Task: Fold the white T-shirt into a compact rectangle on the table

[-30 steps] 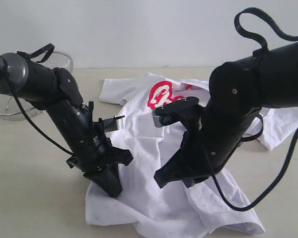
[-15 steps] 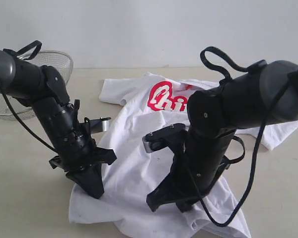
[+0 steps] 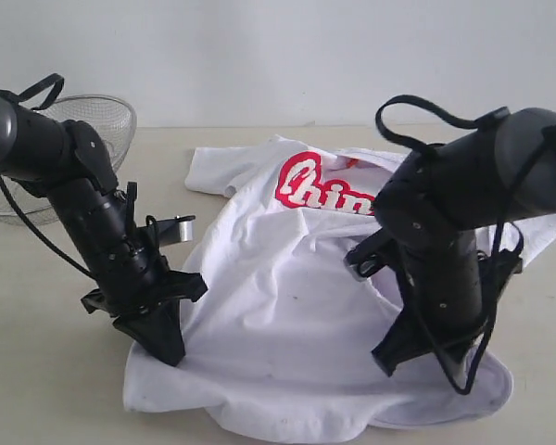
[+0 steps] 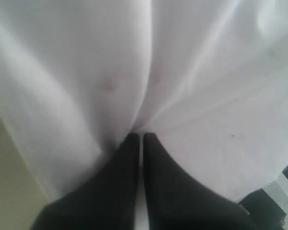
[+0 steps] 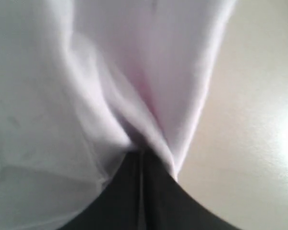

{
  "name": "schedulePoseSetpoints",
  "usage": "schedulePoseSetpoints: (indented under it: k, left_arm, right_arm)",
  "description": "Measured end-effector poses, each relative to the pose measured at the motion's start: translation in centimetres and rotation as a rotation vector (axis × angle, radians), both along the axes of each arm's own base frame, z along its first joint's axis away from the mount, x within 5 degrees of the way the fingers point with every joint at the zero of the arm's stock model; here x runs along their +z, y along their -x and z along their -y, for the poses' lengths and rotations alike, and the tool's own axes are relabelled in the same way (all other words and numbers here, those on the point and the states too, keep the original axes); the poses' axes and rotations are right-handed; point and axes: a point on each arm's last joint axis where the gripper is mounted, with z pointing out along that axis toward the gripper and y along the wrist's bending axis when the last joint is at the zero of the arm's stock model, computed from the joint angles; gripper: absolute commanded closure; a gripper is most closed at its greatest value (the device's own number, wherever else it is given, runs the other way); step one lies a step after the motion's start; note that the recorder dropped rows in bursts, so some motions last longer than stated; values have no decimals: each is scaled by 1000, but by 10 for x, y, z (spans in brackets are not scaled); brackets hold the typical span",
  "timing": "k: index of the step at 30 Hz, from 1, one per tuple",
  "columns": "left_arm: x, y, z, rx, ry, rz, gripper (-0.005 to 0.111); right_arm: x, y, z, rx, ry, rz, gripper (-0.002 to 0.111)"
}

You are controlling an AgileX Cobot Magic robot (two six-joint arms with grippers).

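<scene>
Far left, rear of table (image 3: 37, 389): wire-mesh basket (image 3: 107, 111), partly hidden behind the left arm.

Left arm slopes down from the upper left of the exterior view. Left gripper (image 3: 167, 355) points down at the shirt's left edge, near the hem corner. Left wrist view: the two black fingers (image 4: 127, 153) lie together, tips pressed on a pinch of white cloth. Creases fan out from that pinch. A strip of bare table shows beside the cloth edge.

Centre: shirt (image 3: 287, 315) lies on the table, printed side up, between the two arms. The neck end is toward the wall and the hem toward the camera. Red lettering (image 3: 315, 185) sits on the chest, its right part hidden by the right arm. One sleeve (image 3: 213, 171) lies flat at the far left of the shirt. The hem end is rumpled, with a rounded, uneven outline. The cloth between the grippers is fairly smooth, with shallow folds.

Right arm comes in from the right, with a black cable (image 3: 426, 109) looping above it. Right gripper (image 3: 389, 362) points down onto the shirt's right side near the hem. Right wrist view: fingers closed tight on a raised ridge of cloth, with the cloth edge and bare table just beside it. White cloth also shows behind this arm, toward the right edge.
</scene>
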Motion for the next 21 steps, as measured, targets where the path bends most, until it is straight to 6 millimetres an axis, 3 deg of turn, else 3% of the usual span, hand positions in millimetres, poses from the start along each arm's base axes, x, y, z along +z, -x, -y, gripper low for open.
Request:
schedulePoseSetpoints:
  k: [6,10,15,19,21]
  left_arm:
    - [0,0,0,-2,-1,0,102]
    - [0,0,0,-2,-1,0,102]
    - [0,0,0,-2,-1,0,102]
    - [0,0,0,-2,-1,0,102]
    - [0,0,0,-2,-1,0,102]
  right_arm:
    - [1,-14,53,-176,24,-15,109]
    - [6,-13,74,-243,46,-45,109]
    - [35,-9,77,-243,23,23,109]
    - [65,-7,61,-150,-202,141,107]
    - [76,-8,49,-103,-318,208,100]
